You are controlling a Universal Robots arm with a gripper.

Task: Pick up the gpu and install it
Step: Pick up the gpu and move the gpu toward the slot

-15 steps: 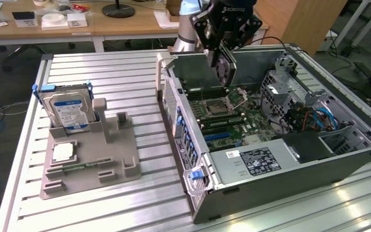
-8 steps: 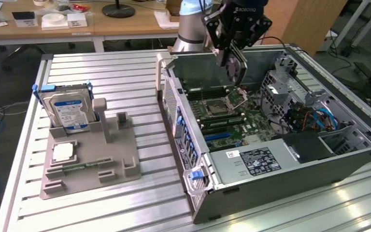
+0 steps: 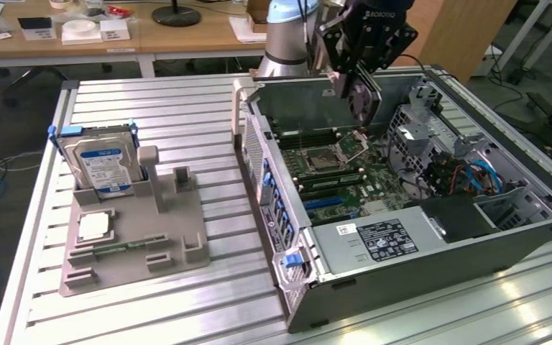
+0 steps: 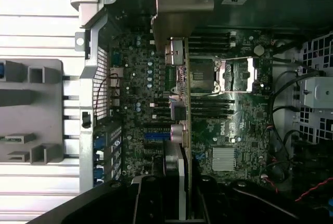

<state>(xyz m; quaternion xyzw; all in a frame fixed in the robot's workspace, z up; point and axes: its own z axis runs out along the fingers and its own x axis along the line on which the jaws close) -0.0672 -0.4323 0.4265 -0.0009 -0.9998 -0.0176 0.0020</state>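
Jaws: closed down narrow on the card, one dark jaw against each face. They grip at the edge away from the board below.
Card: the thin, flat gpu (image 4: 179, 156) has a green circuit board and a black cooler face. It hangs on edge, upright, inside the open top of the case and above the motherboard, not seated in any slot.
Bracket: the pale metal end bracket (image 4: 179, 11) points toward the case's rear wall, near it, though I can't tell if they touch.
Handling: I judge it light and stiff but fragile. The grip belongs on the board edge and cooler shroud, never on the contact edge or small parts. The smooth cooler face could slip if it tilts.
Motherboard: the dark green motherboard (image 3: 338, 172) lies flat in the case, with the open silver processor socket (image 3: 326, 157) beside the card's line.
Hidden: from the wrist the card is edge-on and covers the strip of board under it, so I can't pick out its slot. Its contact edge is out of sight too.
Case: the grey steel computer case (image 3: 430, 259) lies on its side, and its front wall cuts off the lower board.
Counter: on the slatted aluminium counter (image 3: 161, 108), well apart from the case, sits a grey moulded fixture (image 3: 132, 244). It holds a blue-labelled silver hard drive (image 3: 103, 165) and a small square silver chip (image 3: 94, 228).
Far: the clutter on the wooden desk (image 3: 161, 32) is too small for me to name.
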